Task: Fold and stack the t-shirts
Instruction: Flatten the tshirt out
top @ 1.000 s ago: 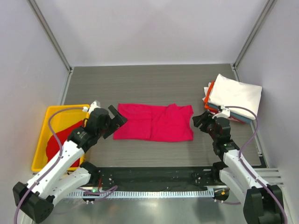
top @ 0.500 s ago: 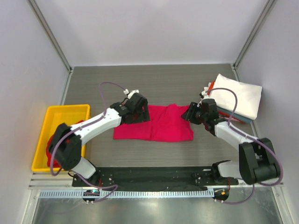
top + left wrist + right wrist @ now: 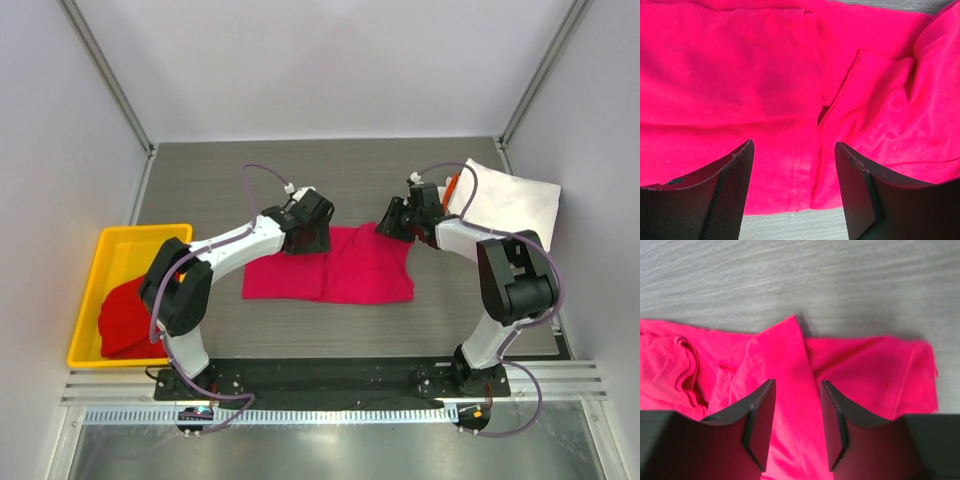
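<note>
Both your arms have swung onto the pink t-shirt (image 3: pixel 340 265), seemingly ready to fold: left gripper (image 3: pixel 794 147) unclenched, right gripper (image 3: pixel 797 385) straddling cloth, hold unclear

Nothing readable is showing: no lettering, label, brand or number is appearing on the magenta-pink t-shirt (image 3: pixel 330 268), the stacked t-shirts (image 3: pixel 508 203) at the worktop's right edge, or the yellow tray (image 3: pixel 128 258) at its left edge.

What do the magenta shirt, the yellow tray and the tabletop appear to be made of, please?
The magenta shirt looks like soft matte knit cloth: stitched seams, limp folds. The yellow tray seems moulded plastic, smooth and evenly coloured. The tabletop shows grey wood grain, probably matte laminate, possibly real wood.
</note>
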{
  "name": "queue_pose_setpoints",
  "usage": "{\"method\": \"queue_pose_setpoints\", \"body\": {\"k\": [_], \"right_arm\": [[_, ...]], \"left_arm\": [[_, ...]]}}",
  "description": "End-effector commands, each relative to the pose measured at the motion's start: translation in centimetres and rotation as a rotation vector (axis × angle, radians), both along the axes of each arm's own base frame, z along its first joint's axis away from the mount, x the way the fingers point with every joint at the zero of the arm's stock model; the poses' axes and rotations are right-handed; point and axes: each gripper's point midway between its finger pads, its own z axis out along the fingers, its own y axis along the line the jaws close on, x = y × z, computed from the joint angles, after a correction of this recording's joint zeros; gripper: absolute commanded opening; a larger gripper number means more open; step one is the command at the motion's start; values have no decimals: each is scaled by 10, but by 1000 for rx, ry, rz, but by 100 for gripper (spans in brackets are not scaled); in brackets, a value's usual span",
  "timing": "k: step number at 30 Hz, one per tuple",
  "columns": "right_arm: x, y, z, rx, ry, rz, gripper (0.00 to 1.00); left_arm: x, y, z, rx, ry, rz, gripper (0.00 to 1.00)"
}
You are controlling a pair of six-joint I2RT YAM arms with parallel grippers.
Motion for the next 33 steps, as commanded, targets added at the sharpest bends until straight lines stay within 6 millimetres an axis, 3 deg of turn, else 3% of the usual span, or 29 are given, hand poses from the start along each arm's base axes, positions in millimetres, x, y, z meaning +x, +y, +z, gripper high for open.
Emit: {"method": "queue_pose_setpoints", "body": {"k": [1, 7, 11, 13, 16, 17, 18, 22, 23, 25, 26, 29, 30, 32, 33], "right_arm": [[22, 9, 13, 12, -40, 4, 45], [41, 19, 11, 46, -47, 10, 43], [43, 20, 4, 46, -21, 10, 38], [42, 22, 6, 59, -24, 14, 31], [42, 28, 17, 94, -48, 37, 12], [40, 32, 21, 112, -51, 56, 2], [38, 33, 25, 120, -53, 61, 1], [26, 32, 45, 144, -81, 73, 1], [23, 30, 62, 151, -117, 72, 2], [12, 25, 66, 152, -119, 65, 1], [7, 23, 80, 158, -150, 65, 1], [-12, 17, 79, 153, -145, 59, 1], [-18, 16, 90, 160, -172, 61, 1], [-31, 13, 84, 155, -162, 61, 1], [-35, 11, 92, 158, -186, 58, 1]], "left_arm": [[10, -4, 7, 18, -24, -11, 66], [8, -9, 6, -4, -10, -19, 65], [9, -7, 1, 15, -7, -25, 64], [9, -6, -1, 24, -1, -25, 63], [8, -8, -7, 28, 12, -30, 61], [7, -8, -9, 30, 20, -32, 61], [6, -9, -12, 32, 30, -33, 59], [2, -8, -21, 44, 61, -35, 59], [0, -7, -24, 46, 71, -38, 59], [-3, -8, -29, 50, 92, -41, 59], [-6, -9, -32, 49, 101, -48, 58], [-11, -12, -38, 61, 112, -62, 54], [-12, -12, -39, 71, 114, -62, 53], [-11, -14, -48, 82, 128, -62, 51], [-10, -13, -52, 92, 136, -61, 48]]}}
